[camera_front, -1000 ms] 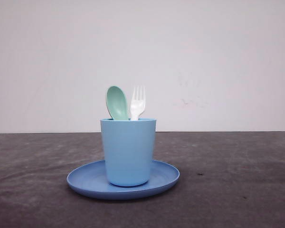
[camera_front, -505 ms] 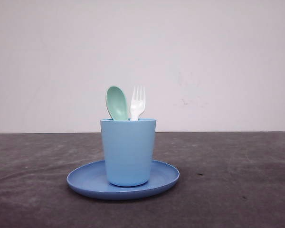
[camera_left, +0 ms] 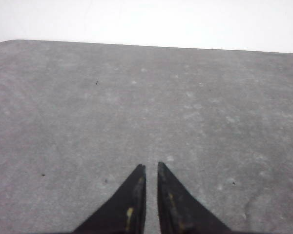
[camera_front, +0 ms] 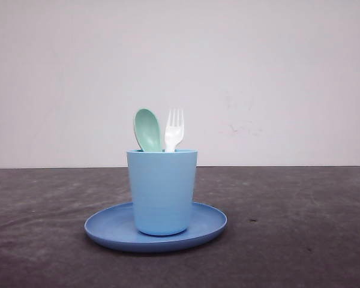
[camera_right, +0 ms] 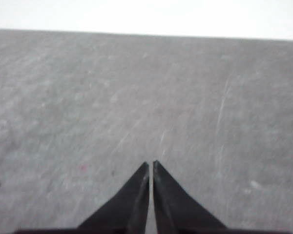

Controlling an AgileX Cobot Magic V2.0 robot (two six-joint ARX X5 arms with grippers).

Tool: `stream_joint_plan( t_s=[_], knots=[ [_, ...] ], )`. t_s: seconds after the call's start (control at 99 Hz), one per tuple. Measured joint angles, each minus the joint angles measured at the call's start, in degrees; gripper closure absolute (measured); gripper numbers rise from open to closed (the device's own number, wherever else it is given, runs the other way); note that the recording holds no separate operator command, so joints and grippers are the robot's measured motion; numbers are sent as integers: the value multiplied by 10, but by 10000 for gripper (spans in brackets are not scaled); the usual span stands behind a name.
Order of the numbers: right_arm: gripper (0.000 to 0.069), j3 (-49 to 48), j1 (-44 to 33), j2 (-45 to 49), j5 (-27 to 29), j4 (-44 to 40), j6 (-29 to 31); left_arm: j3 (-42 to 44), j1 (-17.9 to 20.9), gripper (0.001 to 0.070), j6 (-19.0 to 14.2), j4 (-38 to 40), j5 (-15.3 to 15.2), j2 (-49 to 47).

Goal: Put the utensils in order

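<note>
With both the left gripper (camera_left: 152, 165) and right gripper (camera_right: 151, 163) closed and empty over bare table, I'd open one before lifting the fork (camera_front: 173, 130) or spoon (camera_front: 147, 129) straight up from the cup (camera_front: 162, 191).

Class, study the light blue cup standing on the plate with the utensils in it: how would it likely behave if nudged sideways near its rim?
The cup is tall and narrows toward its base, so it may tip. The spoon and fork stick out above it, probably raising that risk. It looks like smooth plastic, so it might slide on the plate.
</note>
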Motion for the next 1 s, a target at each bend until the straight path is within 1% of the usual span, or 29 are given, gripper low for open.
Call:
stream_joint_plan(
  t_s=[0.253,1.0],
  knots=[
    [677,0,-21,-5,-6,0,0,0,0,692,0,0,0,0],
    [677,0,-21,-5,-7,2,0,0,0,692,0,0,0,0]
  ],
)
